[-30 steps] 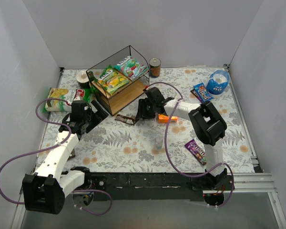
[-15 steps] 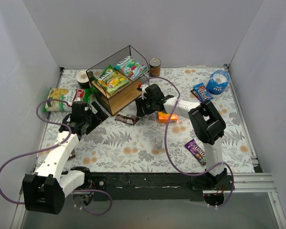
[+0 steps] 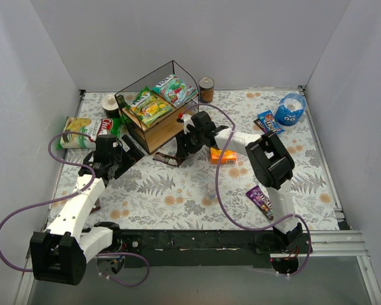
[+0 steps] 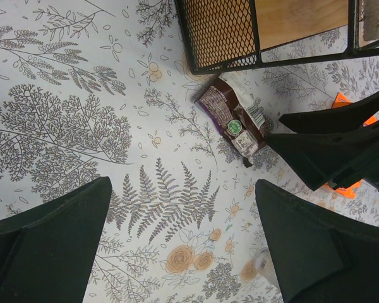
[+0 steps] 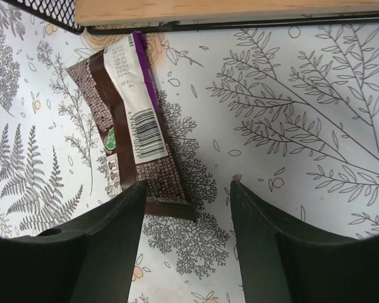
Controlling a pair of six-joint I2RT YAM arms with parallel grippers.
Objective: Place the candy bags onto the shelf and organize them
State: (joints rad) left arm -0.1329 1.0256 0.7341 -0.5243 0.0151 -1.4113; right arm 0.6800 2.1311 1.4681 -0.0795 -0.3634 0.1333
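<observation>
From above, the dark brown wrapper (image 3: 168,158) lay flat just in front of the shelf (image 3: 155,111). At the left wrist, the left gripper (image 4: 183,214) gaped fully wide and empty near the shelf. At the right wrist, the right gripper (image 5: 188,202) stood parted beside the wrapper's end, gripping nothing.

Robot lab test cell, plain white panel walls (image 3: 197,38) boxing in a bench (image 3: 178,190) under fern-print cloth, left arm (image 3: 82,203) and right arm (image 3: 273,168) bolted to a black rail (image 3: 197,240), loose purple cables (image 3: 216,190), aluminium framing (image 3: 359,244)
</observation>
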